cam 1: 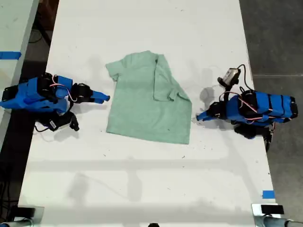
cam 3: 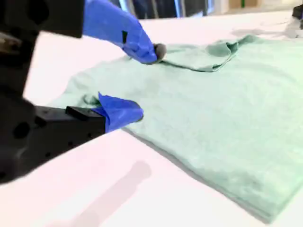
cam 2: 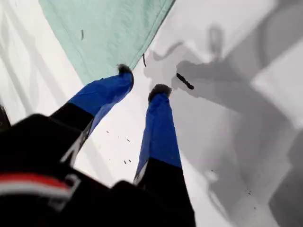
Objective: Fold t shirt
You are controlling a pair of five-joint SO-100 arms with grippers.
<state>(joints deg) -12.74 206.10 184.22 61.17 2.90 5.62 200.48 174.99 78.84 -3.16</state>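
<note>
The pale mint-green t shirt (cam 1: 142,109) lies flat in the middle of the white table (cam 1: 142,189). One sleeve side is folded in over its body (cam 1: 165,85). At the exterior view's right, my first gripper (cam 1: 198,117) is open just beside the shirt's edge. In the first wrist view, my first gripper (cam 2: 142,81) has one fingertip (cam 2: 124,72) at the shirt's corner (cam 2: 109,33). My second gripper (cam 1: 105,99) is open at the exterior view's left, beside the shirt's other edge. In the second wrist view, my second gripper (cam 3: 147,81) has nothing between its fingers, with the shirt (cam 3: 218,113) just beyond.
A blue tape mark (cam 1: 268,194) sits near the table's front corner at the exterior view's right. A second table with blue tape (cam 1: 9,55) stands at that view's left. A small connector box on cables (cam 1: 231,75) lies beside the first arm. Dark floor borders both sides.
</note>
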